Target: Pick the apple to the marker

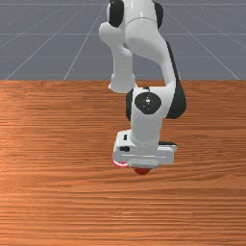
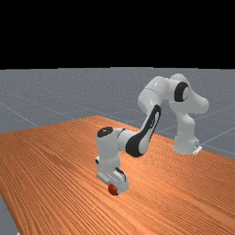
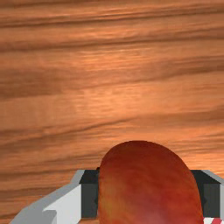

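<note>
Our gripper (image 1: pixel 143 164) clasps the apple (image 1: pixel 142 171) between both fingers, covering most of it in the front view; the wrist view crops it. To the front view's left of the apple, we make out only the red-and-white marker's (image 1: pixel 119 165) curved edge.

bright light, soft pale sheen on the table (image 3: pixel 105 96)

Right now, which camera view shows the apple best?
The wrist view: the apple appears largest there, gripped in the claw. The front view shows its lower part below the claw; the far view shows it small, partly hidden.
</note>
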`<action>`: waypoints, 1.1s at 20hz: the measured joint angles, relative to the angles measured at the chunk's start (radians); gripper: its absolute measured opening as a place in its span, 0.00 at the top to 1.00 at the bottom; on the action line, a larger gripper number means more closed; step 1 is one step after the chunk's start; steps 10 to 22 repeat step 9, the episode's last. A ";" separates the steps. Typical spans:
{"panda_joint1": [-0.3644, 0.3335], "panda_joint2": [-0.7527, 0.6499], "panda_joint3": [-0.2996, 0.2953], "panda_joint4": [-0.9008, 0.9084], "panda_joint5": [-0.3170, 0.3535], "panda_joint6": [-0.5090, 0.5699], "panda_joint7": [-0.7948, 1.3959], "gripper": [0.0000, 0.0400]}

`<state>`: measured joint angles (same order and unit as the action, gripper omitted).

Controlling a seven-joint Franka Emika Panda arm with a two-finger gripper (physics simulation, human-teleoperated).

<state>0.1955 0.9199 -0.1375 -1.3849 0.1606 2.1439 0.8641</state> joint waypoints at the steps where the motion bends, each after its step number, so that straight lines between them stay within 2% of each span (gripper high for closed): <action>1: 0.003 -0.040 -0.004 -0.046 -0.001 0.007 0.000 0.30; 3: 0.007 -0.139 -0.012 -0.175 0.000 0.035 -0.007 0.30; 5: 0.010 -0.222 -0.021 -0.326 0.005 0.142 -0.016 0.30; 8: 0.008 -0.227 -0.027 -0.413 0.010 0.243 -0.022 0.30; 22: 0.005 -0.219 -0.028 -0.422 0.011 0.254 -0.023 0.30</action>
